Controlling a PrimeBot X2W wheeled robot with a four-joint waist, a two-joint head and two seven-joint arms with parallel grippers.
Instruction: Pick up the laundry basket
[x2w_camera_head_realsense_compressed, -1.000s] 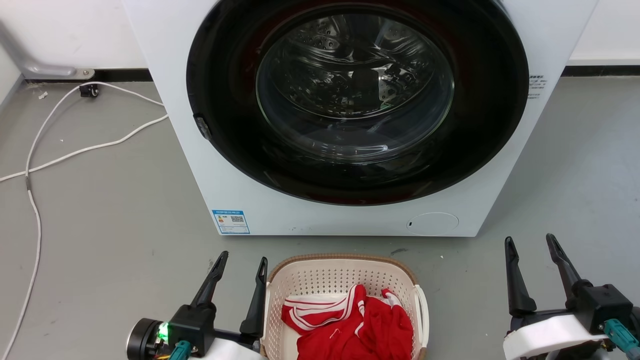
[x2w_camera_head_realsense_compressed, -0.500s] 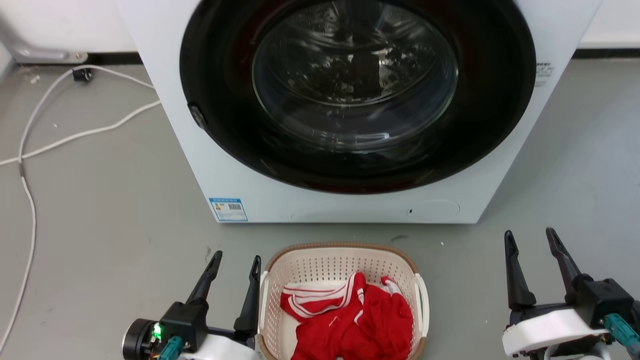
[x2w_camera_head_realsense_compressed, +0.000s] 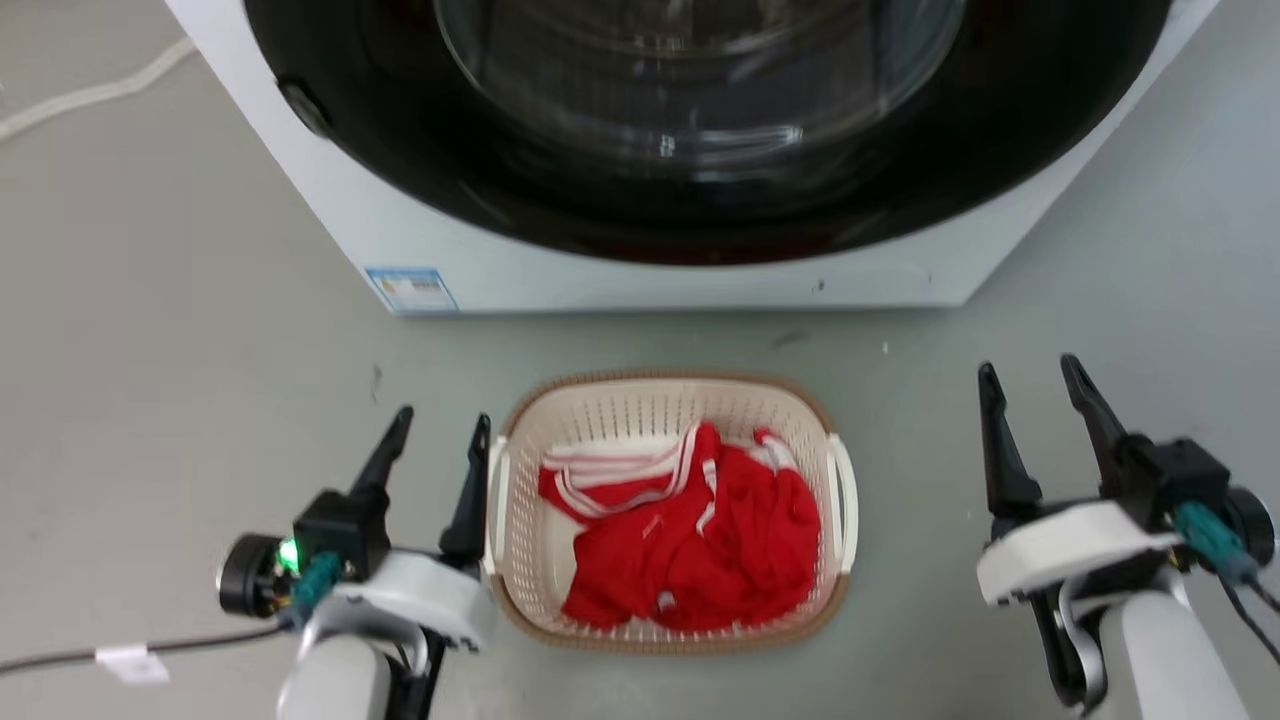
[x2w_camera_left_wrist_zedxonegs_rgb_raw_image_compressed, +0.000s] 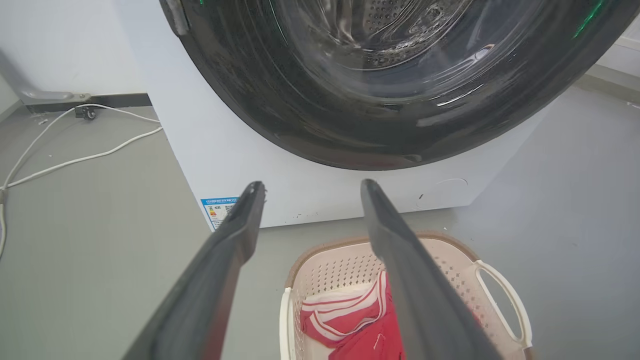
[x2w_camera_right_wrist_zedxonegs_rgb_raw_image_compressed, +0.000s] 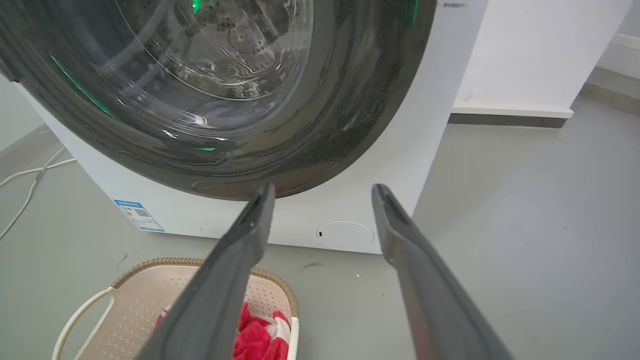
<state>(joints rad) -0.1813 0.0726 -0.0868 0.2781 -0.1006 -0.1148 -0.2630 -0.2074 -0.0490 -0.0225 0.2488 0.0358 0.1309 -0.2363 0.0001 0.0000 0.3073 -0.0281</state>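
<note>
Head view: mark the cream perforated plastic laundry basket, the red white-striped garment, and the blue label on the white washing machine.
cream perforated plastic laundry basket (x2w_camera_head_realsense_compressed: 660, 379): head view, brown rim at its far edge.
red white-striped garment (x2w_camera_head_realsense_compressed: 700, 540): head view, middle of the cloth.
blue label (x2w_camera_head_realsense_compressed: 412, 289): head view, centre of the sticker.

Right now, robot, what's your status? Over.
Left gripper, jaws open, beside basket. Right gripper, jaws open, set apart. Basket on floor, red clothes inside. Washing machine just behind.

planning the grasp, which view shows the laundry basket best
The head view: the whole laundry basket from above, both side handles clear. In the wrist views its near part is cut off and a gripper finger crosses it.
</note>
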